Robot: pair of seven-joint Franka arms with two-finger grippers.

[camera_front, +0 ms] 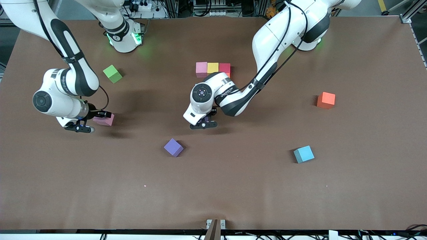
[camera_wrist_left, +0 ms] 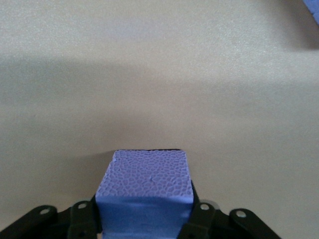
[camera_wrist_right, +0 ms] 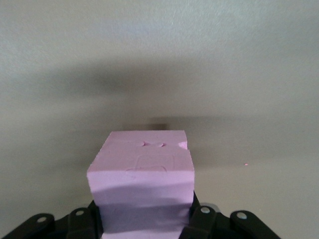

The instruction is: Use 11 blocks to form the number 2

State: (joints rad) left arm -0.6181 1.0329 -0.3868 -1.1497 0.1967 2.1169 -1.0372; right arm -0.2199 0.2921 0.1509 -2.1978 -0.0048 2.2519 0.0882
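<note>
Foam-like cubes are what this job deals in: matte, pebbled on the surface, and judged light, slightly soft and easy to grip. Each is best taken by two flat opposite sides, squarely, so it is not twisted when set down.

All places are given from the row of three cubes (camera_front: 212, 68), pink, yellow and red, touching side by side, which is read as the start of the number 2. Most of the digit is not yet built.

Nearest the front camera, a light blue cube (camera_front: 304, 154) lies well apart from the row, toward the left arm's end of the table. A purple cube (camera_front: 173, 147) lies loose, also nearer the camera than the row.

Between that purple cube and the row, the left gripper (camera_wrist_left: 144, 214) is down low with a bluish cube (camera_wrist_left: 149, 179) in it; whether that cube is clamped or already loose cannot be told.

Well apart from the row, toward the right arm's end, the right gripper (camera_wrist_right: 144, 214) is clamped on a pink cube (camera_wrist_right: 142, 164) whose top face bears small dents.

An orange cube (camera_front: 326, 100) sits toward the left arm's end, a little nearer the camera than the row. A green cube (camera_front: 112, 74) sits about level with the row, toward the right arm's end.

No label or brand is seen on any cube; lettering on the arms' wrists cannot be read.
</note>
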